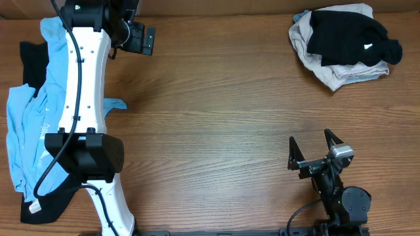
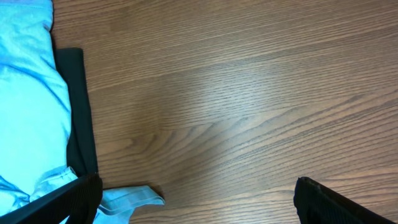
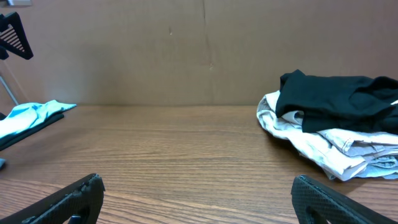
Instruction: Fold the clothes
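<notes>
The clothes lie in two heaps. At the back right, a black shirt point(image 1: 351, 36) with a small white tag point(image 1: 368, 46) rests on a beige garment point(image 1: 328, 65); the right wrist view shows the same black shirt point(image 3: 336, 99) on the beige garment point(image 3: 336, 146). Along the left edge a light blue garment point(image 1: 29, 124) lies over a black one point(image 1: 29, 56). My left gripper point(image 2: 196, 199) is open over bare wood, right of the light blue garment point(image 2: 28, 93). My right gripper point(image 1: 312, 145) is open and empty near the front, well short of the back-right heap.
The white left arm point(image 1: 85, 85) reaches across the left heap from the front edge to the back. A brown cardboard wall point(image 3: 186, 50) stands behind the wooden table point(image 1: 216, 111). A narrow light blue strip point(image 2: 134, 198) pokes out next to the left finger.
</notes>
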{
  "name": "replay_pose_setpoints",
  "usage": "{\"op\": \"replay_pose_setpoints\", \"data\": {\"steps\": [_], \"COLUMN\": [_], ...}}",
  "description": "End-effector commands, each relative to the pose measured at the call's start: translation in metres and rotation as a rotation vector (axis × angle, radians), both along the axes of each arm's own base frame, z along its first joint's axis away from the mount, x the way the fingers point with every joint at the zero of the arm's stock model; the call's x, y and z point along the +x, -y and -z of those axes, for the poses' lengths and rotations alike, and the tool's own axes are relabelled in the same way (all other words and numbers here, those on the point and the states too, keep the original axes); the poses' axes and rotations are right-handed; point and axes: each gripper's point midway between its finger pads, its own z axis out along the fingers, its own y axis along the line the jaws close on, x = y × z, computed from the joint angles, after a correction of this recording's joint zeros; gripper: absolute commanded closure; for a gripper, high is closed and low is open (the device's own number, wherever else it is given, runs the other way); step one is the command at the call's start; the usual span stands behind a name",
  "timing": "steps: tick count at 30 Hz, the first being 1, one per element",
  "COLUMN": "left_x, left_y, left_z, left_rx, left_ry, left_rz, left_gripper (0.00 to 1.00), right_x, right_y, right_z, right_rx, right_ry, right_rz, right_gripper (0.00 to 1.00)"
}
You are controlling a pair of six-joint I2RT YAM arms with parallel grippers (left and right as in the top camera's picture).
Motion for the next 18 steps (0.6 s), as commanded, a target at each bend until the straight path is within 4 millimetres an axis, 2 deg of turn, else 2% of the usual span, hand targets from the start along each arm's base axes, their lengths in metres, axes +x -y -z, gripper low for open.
{"op": "replay_pose_setpoints", "data": {"steps": [1,7,10,13,16,18], "left_x": [0.0,0.0,-0.003,-0.012,-0.03,-0.046], "left_y": [0.001,-0.001,0.003,0.017,0.033,0.042], "left_z": [0.005,0.004,-0.008,-0.037,-0.079,-0.115], "left_rx": [-0.008,-0.008,-0.008,-0.012,-0.02,-0.021], "left_ry": [-0.013,-0.012,0.014,0.075,0.167,0.257], "left_rz": [-0.014,-0.016,-0.008,0.022,0.058,0.088], "left_gripper": [0.0,0.0,0.0,0.0,0.0,0.0], "right_x": [0.0,0.0,0.0,0.0,0.0,0.0], "right_y": [0.0,0.0,0.0,0.0,0.0,0.0], "right_z": [0.002,0.002,0.002,0.002,0.002,0.002], "right_rx": [0.0,0.0,0.0,0.0,0.0,0.0], "right_ry": [0.005,0.005,0.005,0.005,0.005,0.005], "right_rz": [0.005,0.005,0.005,0.005,0.005,0.005], "right_gripper": [0.0,0.0,0.0,0.0,0.0,0.0]}}
